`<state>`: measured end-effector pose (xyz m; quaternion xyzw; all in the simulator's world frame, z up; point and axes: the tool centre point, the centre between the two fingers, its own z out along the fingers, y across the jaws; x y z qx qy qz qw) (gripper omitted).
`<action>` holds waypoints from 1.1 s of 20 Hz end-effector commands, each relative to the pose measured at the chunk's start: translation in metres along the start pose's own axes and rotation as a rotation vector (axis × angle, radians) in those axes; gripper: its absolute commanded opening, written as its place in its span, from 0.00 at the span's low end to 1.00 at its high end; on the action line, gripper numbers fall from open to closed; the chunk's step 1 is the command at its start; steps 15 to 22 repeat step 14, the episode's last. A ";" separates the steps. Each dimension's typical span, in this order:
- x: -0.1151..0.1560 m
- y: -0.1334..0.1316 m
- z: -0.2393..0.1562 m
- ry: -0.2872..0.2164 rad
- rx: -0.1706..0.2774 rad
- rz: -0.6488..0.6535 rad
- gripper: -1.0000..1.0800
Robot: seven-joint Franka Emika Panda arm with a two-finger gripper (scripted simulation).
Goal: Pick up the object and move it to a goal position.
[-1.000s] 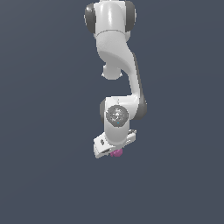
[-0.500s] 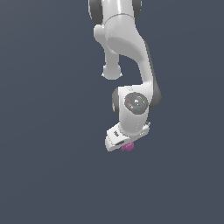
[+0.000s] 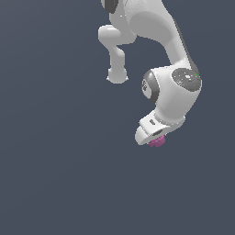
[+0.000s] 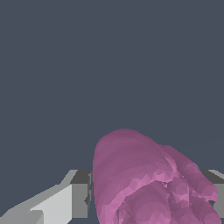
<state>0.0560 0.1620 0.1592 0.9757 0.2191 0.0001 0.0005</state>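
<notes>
The object is a small magenta-pink lumpy ball peeking out under the white hand of the arm in the exterior view. My gripper is shut on it, and the fingers are mostly hidden behind the hand there. In the wrist view the object fills the space between the two grey-white fingers, which press against its sides. It hangs in the air with nothing under it.
The white arm bends down from the top of the exterior view. Around it there is only a plain dark grey-blue background.
The arm has swung toward the exterior view's right and risen slightly, carrying the object along in the gripper. The grip has stayed the same.
</notes>
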 end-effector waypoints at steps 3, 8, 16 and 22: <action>0.008 -0.041 -0.031 0.000 0.000 0.001 0.00; 0.015 -0.071 -0.055 0.000 0.001 0.001 0.00; 0.019 -0.082 -0.063 0.000 0.001 0.001 0.00; 0.019 -0.082 -0.063 0.000 0.001 0.001 0.00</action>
